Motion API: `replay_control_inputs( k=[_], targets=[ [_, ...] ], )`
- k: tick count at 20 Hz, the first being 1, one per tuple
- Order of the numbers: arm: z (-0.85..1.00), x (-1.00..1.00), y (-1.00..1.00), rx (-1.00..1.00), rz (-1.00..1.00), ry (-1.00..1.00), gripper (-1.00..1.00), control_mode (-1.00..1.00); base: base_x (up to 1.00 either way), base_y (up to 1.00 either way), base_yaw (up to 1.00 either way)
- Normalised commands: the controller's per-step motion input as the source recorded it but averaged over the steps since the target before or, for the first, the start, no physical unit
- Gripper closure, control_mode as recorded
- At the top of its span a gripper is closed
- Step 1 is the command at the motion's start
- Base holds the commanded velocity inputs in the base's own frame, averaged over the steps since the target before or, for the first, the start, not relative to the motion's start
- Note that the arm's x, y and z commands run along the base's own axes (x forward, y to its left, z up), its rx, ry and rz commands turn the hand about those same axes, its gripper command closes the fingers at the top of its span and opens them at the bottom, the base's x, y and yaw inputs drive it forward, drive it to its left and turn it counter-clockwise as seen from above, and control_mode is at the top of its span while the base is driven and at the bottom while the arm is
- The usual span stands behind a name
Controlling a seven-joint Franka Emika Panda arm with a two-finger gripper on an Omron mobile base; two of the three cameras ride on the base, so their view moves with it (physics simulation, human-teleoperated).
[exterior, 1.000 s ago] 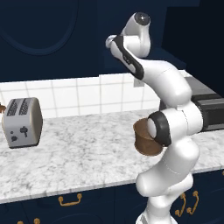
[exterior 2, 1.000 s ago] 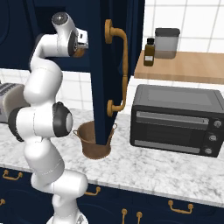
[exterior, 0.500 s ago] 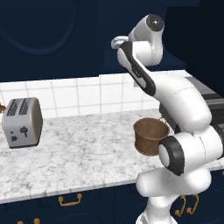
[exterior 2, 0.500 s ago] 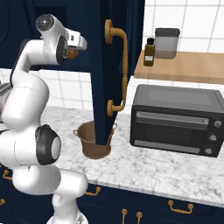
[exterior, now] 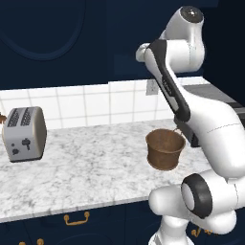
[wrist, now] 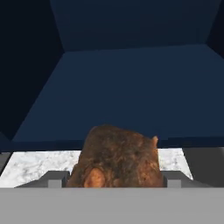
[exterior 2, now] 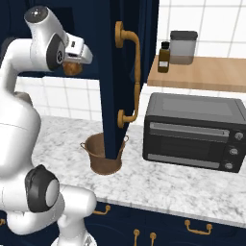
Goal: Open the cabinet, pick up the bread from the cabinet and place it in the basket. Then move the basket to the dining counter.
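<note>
The bread [wrist: 116, 157], a single golden-brown chunk, is seen in the hand view pinched between the two fingertips [wrist: 53, 179] of the gripper [wrist: 114, 180], which is closed on its sides. In the right base view the same chunk [exterior 2: 72, 68] is held aloft at the gripper [exterior 2: 77, 61], level with the upper part of the open cabinet door [exterior 2: 126, 72]. One basket [exterior: 165, 149] is counted, standing on the marble worktop [exterior: 86, 167] at about 5 o'clock from the bread; in the right base view the basket [exterior 2: 102, 156] is partly hidden by the lower edge of the door. One toaster [exterior: 24, 133] is shown at 9 o'clock in the left base view. One black toaster oven [exterior 2: 193, 132], one dark bottle [exterior 2: 164, 57] and one lidded grey canister [exterior 2: 182, 47] on a wooden shelf [exterior 2: 206, 74] are shown in the right base view, at 3 o'clock from the door. One long brass handle [exterior 2: 133, 72] is seen on the door. The navy shelf [wrist: 131, 92] inside the cabinet is seen beyond the bread in the hand view, with a strip of marble below it.
</note>
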Motion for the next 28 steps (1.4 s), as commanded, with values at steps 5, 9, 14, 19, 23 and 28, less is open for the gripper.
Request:
replay_control_inputs(
  k=[5,9,14,19,23,28],
  targets=[
    [-1.0,-0.94,0.0,-0.05,-0.09,0.19,1.0,-1.0,0.0,0.0,0.0],
    [-1.0,-0.36,-0.02,-0.01,-0.01,0.4,1.0,-1.0,0.0,0.0,0.0],
    [-1.0,0.16,-0.28,-0.01,0.0,0.21,1.0,-1.0,0.0,0.0,0.0],
    [-0.98,0.31,-0.35,-0.08,-0.04,0.1,1.0,-1.0,0.0,0.0,0.0],
    [-0.89,0.53,-0.34,-0.04,-0.06,0.1,1.0,-1.0,0.0,0.0,0.0],
    [-0.75,0.46,-0.28,0.0,-0.05,0.14,1.0,-1.0,0.0,0.0,0.0]
  ],
)
